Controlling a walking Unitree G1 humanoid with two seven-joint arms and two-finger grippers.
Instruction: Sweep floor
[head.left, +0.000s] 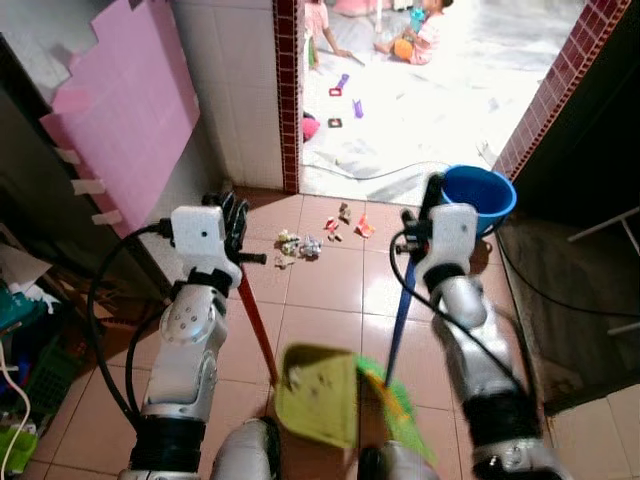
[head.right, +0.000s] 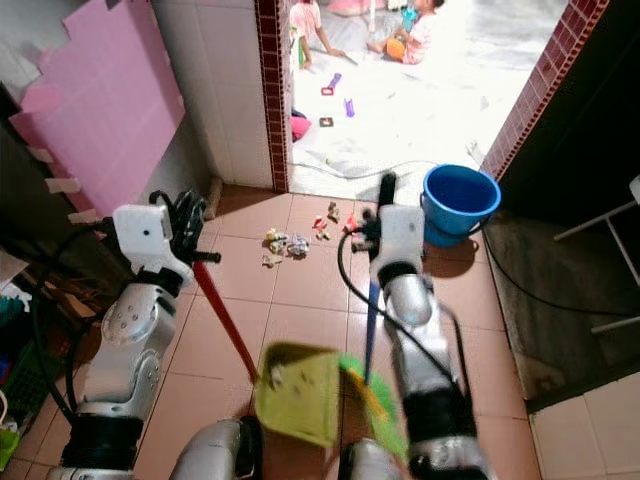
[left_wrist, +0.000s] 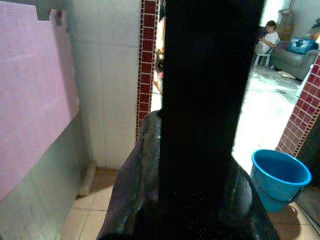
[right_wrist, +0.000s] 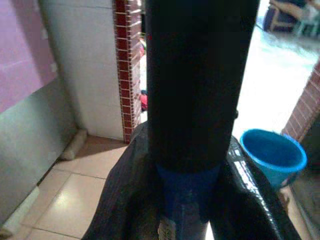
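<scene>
1. The left gripper (head.left: 232, 218) is closed around the top of a red handle (head.left: 256, 322). This handle slopes down and toward the robot's right, ending at a yellow-green dustpan (head.left: 318, 392) that sits low, just in front of the robot's body.
2. The right gripper (head.left: 432, 200) is closed around the black grip of a blue broom handle (head.left: 400, 310). In the right wrist view, the fingers (right_wrist: 125, 195) flank the blue shaft on both sides.
3. The blue handle runs down to a green broom head (head.left: 398, 408), which lies beside the dustpan on its right.
4. The litter pile (head.left: 318, 236), a scatter of small scraps, lies on the tan floor tiles (head.left: 330, 285) ahead of both tools, between the 2 grippers and near the doorway. It is apart from the broom head and the dustpan.
5. A blue bucket (head.left: 481, 196) stands on the floor to the right of the litter, just beside the right gripper as seen from the head camera.
6. A pink foam sheet (head.left: 130, 110) leans on the wall at the left.
7. Beyond the doorway, 2 people (head.left: 420, 30) sit on a bright floor with small toys (head.left: 345, 98) scattered near them.
</scene>
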